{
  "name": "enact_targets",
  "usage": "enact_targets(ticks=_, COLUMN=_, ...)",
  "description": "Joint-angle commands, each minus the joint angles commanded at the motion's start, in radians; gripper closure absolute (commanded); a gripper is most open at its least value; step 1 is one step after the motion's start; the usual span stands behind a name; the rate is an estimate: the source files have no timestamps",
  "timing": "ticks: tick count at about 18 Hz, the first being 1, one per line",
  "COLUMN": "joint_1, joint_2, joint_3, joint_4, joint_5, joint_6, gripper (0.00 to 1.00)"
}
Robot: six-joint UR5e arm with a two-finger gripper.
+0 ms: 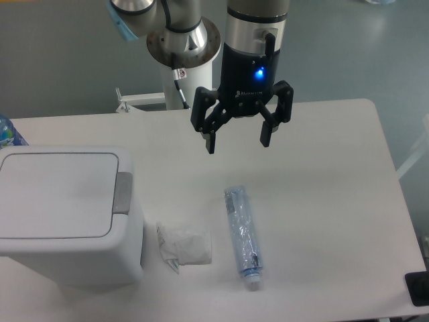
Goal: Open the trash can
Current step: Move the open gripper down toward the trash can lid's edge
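The trash can [64,215] is a large white boxy bin at the left of the table, its flat lid [57,194] lying shut. A grey push-button tab [123,193] sits on the lid's right edge. My gripper [238,142] hangs open above the table's middle, well to the right of the bin and higher than it, with nothing between its black fingers [210,141]. A blue light glows on the gripper body.
A crumpled white paper wad [184,245] lies just right of the bin. A clear plastic bottle [242,236] lies on its side below the gripper. A blue-labelled bottle [8,133] peeks in at the left edge. A black object [419,288] sits at the lower right corner.
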Motion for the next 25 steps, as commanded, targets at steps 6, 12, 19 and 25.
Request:
enact_targets(ticks=6, joint_1=-0.003, joint_2=-0.011, joint_3=-0.006, joint_4=0.009, joint_5=0.002, joint_6=-0.008, gripper=0.0)
enact_targets(ticks=12, joint_1=-0.075, joint_2=-0.057, joint_3=-0.051, joint_4=0.074, joint_5=-0.003, joint_6=-0.031, gripper=0.0)
enact_targets(ticks=19, joint_1=-0.129, joint_2=-0.094, joint_3=-0.048, joint_4=0.097, joint_5=-0.074, joint_6=-0.103, gripper=0.0)
enact_targets(ticks=25, joint_1=-0.176, joint_2=-0.087, joint_3=-0.055, joint_4=0.098, joint_5=-0.084, joint_6=-0.143, gripper=0.0)
